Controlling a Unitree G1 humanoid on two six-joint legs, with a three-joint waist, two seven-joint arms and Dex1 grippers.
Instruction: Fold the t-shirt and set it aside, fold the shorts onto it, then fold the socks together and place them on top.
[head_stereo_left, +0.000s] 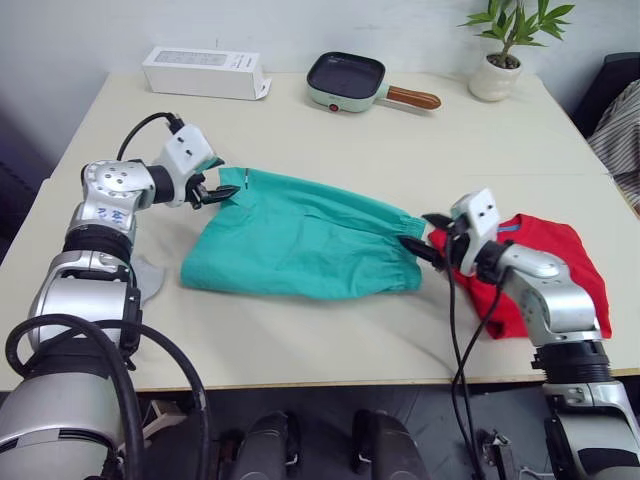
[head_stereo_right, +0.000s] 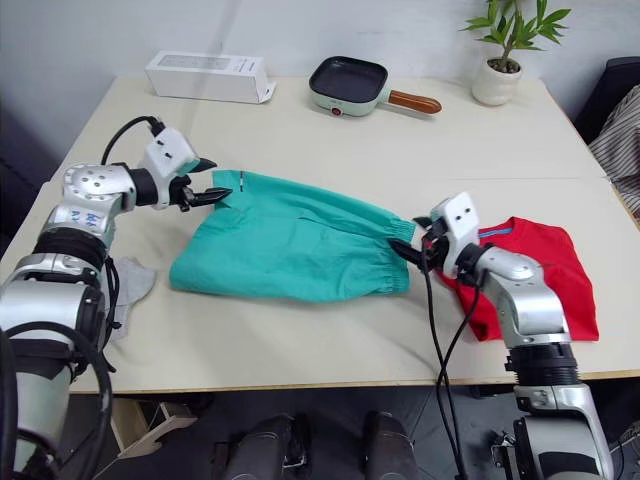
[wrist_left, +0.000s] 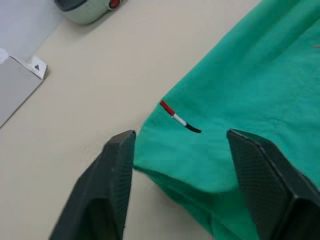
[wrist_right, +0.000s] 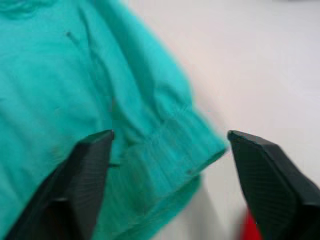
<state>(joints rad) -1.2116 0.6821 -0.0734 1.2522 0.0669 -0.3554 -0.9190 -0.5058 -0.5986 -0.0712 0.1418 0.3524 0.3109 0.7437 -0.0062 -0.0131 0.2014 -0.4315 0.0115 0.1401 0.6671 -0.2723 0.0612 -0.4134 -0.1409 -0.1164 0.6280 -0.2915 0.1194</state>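
Teal-green fabric shorts (head_stereo_left: 300, 240) lie spread on the beige table (head_stereo_left: 330, 130) between both tools. Left tool (head_stereo_left: 218, 189) gapes wide around the tagged corner, holding nothing; right tool (head_stereo_left: 421, 236) gapes around the waistband corner. Folded bright red cotton t-shirt (head_stereo_left: 545, 255) lies just right.

Perhaps a home: table (head_stereo_left: 330, 150), frying pan (head_stereo_left: 346, 80), potted plant (head_stereo_left: 500, 50).

1. My right arm covers the near left part of the t-shirt (head_stereo_right: 545, 262), so I can't see its whole outline.
2. One grey sock (head_stereo_right: 128, 285) is half hidden behind my left arm; I can't make out a second.
3. The striped cloth (head_stereo_left: 622, 135) is cut off at the right edge.
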